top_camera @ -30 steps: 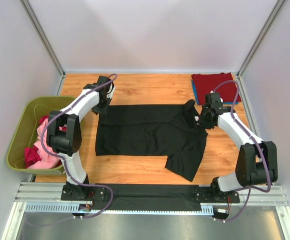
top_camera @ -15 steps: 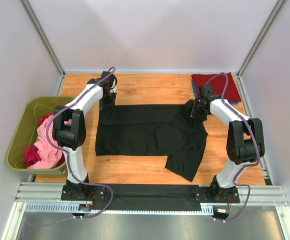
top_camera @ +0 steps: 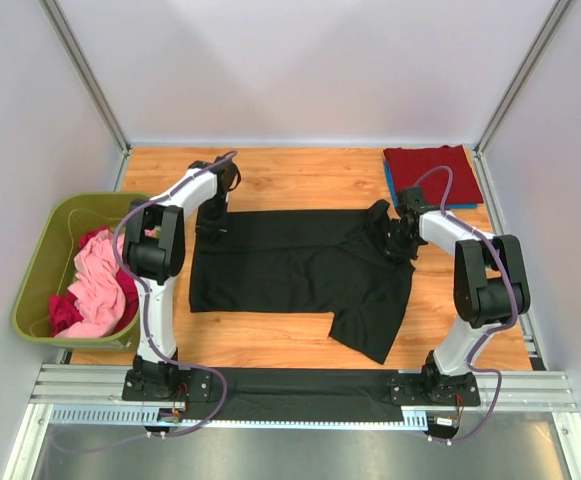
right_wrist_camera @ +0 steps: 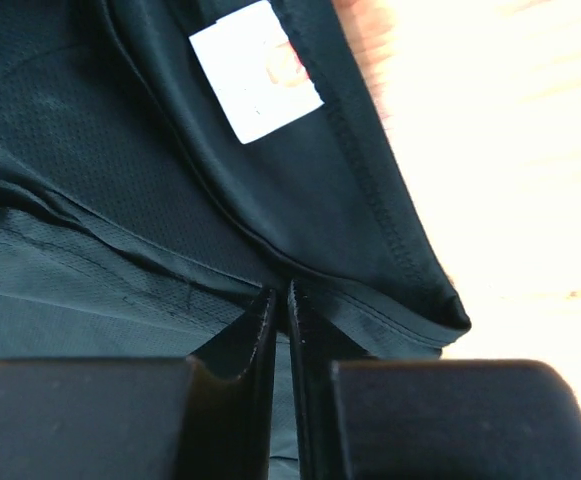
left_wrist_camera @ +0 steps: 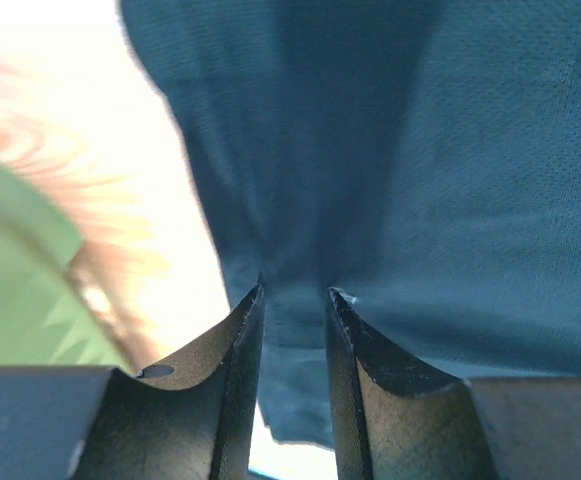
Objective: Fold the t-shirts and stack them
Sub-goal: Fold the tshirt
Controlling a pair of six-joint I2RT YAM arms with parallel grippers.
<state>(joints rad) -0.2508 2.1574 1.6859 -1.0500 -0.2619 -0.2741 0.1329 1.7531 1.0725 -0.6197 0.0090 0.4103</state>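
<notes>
Folded shirts (top_camera: 428,165) are lying far right; more shirts (top_camera: 95,285) are waiting in the left bin (top_camera: 38,255). The right gripper (top_camera: 397,236) is pinching the black t-shirt (top_camera: 290,265) mid-table; whether the left gripper (top_camera: 213,223) is gripping, I cannot tell.

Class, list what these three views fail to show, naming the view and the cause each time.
- Top view: blue t-shirt. Only an edge shows under the dark red t-shirt.
- Top view: the count of heaped shirts in the bin. They overlap.
- Right wrist view: print on the white label is blurred.
- Left wrist view: everything beyond the black t-shirt is washed out and blurred.
</notes>
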